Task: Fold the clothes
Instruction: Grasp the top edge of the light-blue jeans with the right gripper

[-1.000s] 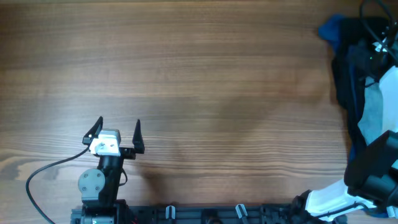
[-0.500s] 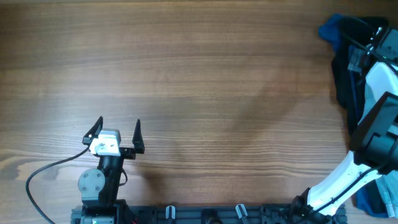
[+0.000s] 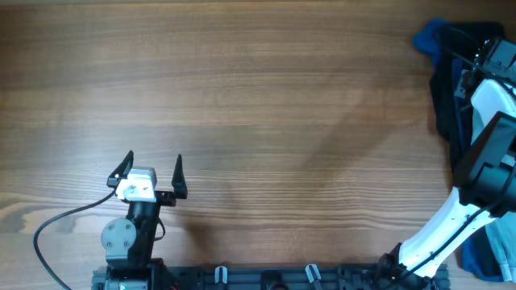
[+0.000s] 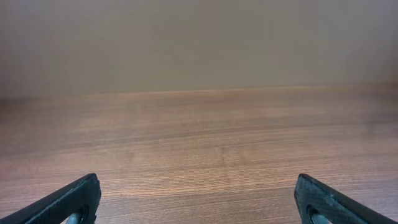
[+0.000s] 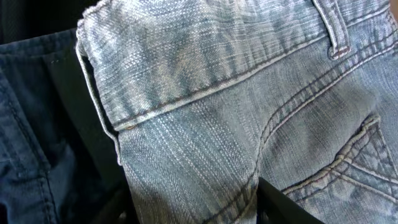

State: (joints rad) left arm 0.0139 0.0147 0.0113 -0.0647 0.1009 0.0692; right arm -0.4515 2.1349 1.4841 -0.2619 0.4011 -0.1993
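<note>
The clothes lie in a pile at the table's far right edge: a dark navy garment (image 3: 445, 105) and a royal blue one (image 3: 427, 39). In the right wrist view a pale blue denim garment (image 5: 205, 106) with a waistband and pocket seams fills the frame, with dark navy cloth (image 5: 37, 137) to its left. My right gripper (image 3: 490, 58) is down on the pile, and its fingers (image 5: 196, 208) stand apart with denim between them. In the overhead view my arm hides part of the denim. My left gripper (image 3: 153, 169) is open and empty at the near left; it also shows in the left wrist view (image 4: 199, 199).
The wooden table (image 3: 258, 97) stretches bare between the two arms. More blue cloth (image 3: 476, 258) hangs at the near right corner beside the right arm's base. A black cable (image 3: 56, 221) runs from the left arm.
My right arm has shifted a little over the pile, now covering some of the pale cloth that showed before. The left arm has not moved.
</note>
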